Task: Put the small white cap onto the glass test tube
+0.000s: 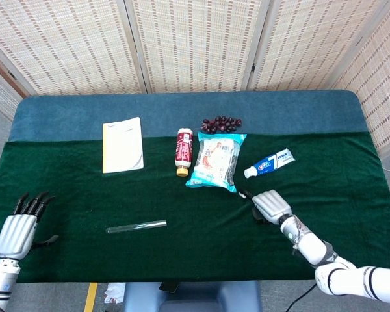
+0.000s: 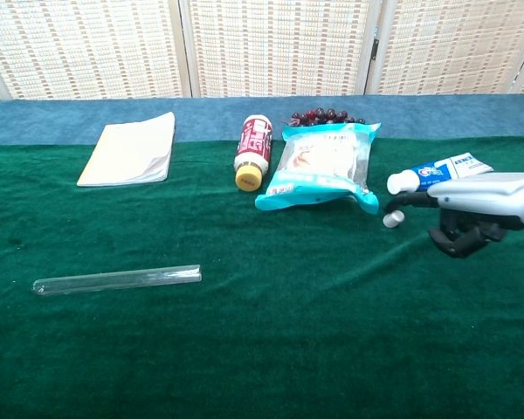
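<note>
The glass test tube (image 1: 136, 227) (image 2: 118, 279) lies flat on the green cloth, left of centre, with nothing touching it. The small white cap (image 2: 389, 219) (image 1: 242, 193) sits on the cloth just below the snack bag's right corner. My right hand (image 1: 270, 205) (image 2: 472, 214) hovers beside it, palm down, one dark fingertip (image 2: 402, 204) reaching over the cap while the other fingers curl beneath the palm. It holds nothing that I can see. My left hand (image 1: 16, 231) hovers at the near left edge, fingers spread and empty, far from the tube.
A yellow notebook (image 1: 122, 144) lies at the back left. In the middle stand a red-labelled bottle (image 1: 184, 151) on its side, a blue snack bag (image 1: 216, 160) and dark grapes (image 1: 221, 123). A toothpaste tube (image 1: 268, 162) lies just behind my right hand.
</note>
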